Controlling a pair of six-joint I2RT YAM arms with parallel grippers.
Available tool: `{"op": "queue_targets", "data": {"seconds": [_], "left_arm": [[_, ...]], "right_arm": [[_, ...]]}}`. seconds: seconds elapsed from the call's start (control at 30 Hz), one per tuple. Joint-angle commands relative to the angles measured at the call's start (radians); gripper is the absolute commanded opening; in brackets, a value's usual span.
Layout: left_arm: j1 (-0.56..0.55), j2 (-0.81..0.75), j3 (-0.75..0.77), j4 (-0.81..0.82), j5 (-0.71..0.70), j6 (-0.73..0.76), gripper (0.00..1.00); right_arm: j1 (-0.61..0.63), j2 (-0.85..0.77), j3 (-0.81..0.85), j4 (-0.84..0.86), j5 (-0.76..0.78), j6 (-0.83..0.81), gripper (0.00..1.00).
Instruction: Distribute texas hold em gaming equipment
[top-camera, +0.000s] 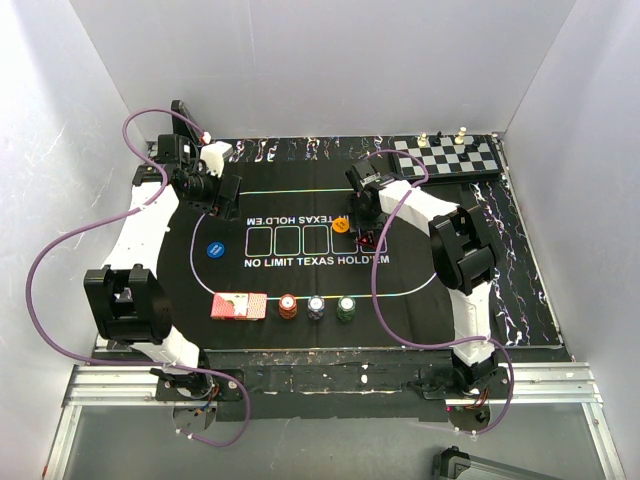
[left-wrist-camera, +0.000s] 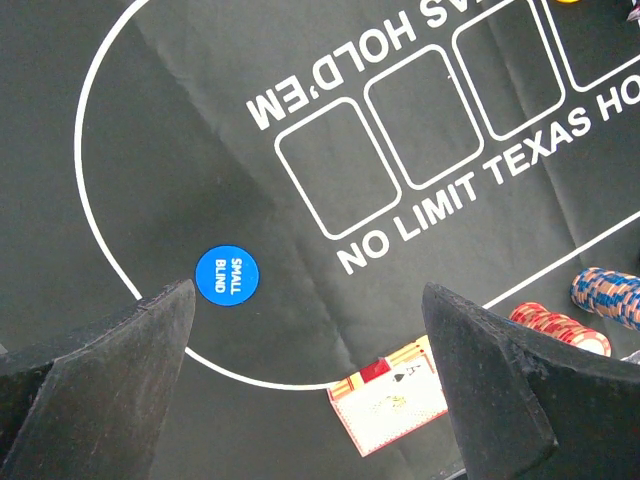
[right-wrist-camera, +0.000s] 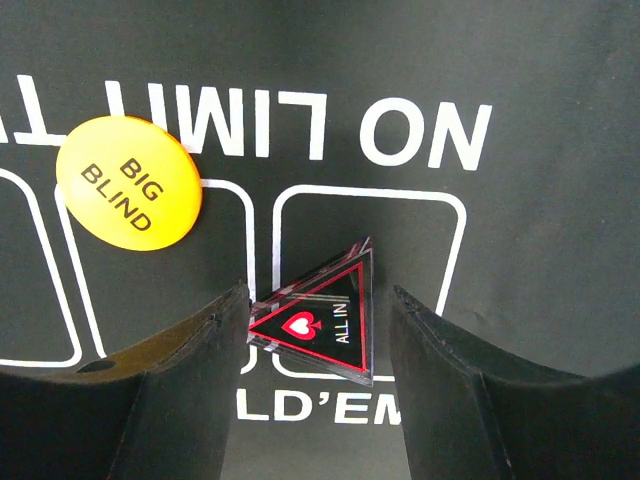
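Observation:
A black triangular "ALL IN" marker (right-wrist-camera: 325, 320) with a red heart lies on the felt between the fingers of my right gripper (right-wrist-camera: 318, 293). Its left tip touches the left finger and a gap remains at the right finger, so the jaws stand open around it. The orange "BIG BLIND" disc (right-wrist-camera: 128, 182) lies just to the left of it. My left gripper (left-wrist-camera: 308, 295) hangs open and empty above the mat, near the blue "SMALL BLIND" disc (left-wrist-camera: 226, 276). The card deck (top-camera: 238, 305) and red (top-camera: 288, 306), blue (top-camera: 316, 307) and green (top-camera: 345, 308) chip stacks line the mat's near edge.
The black "NO LIMIT TEXAS HOLD'EM" mat (top-camera: 400, 280) covers the table's middle. A chessboard (top-camera: 450, 155) with a few pieces stands at the back right. White walls close in the left, back and right sides.

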Motion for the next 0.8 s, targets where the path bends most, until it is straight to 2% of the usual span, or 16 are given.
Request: {"op": "queue_targets", "data": {"seconds": [0.0, 0.43, 0.77], "left_arm": [[-0.001, -0.054, -0.008, -0.005, -0.004, 0.012, 0.98], [-0.002, -0.067, 0.010, -0.023, -0.007, 0.018, 0.98], [-0.002, -0.060, 0.030, -0.040, -0.004, 0.024, 0.98]], "right_arm": [[-0.003, 0.012, 0.014, 0.000, 0.017, 0.025, 0.64], [-0.038, -0.112, -0.235, 0.012, 0.065, 0.080, 0.53], [-0.121, -0.265, -0.427, -0.084, 0.164, 0.169, 0.44]]}}
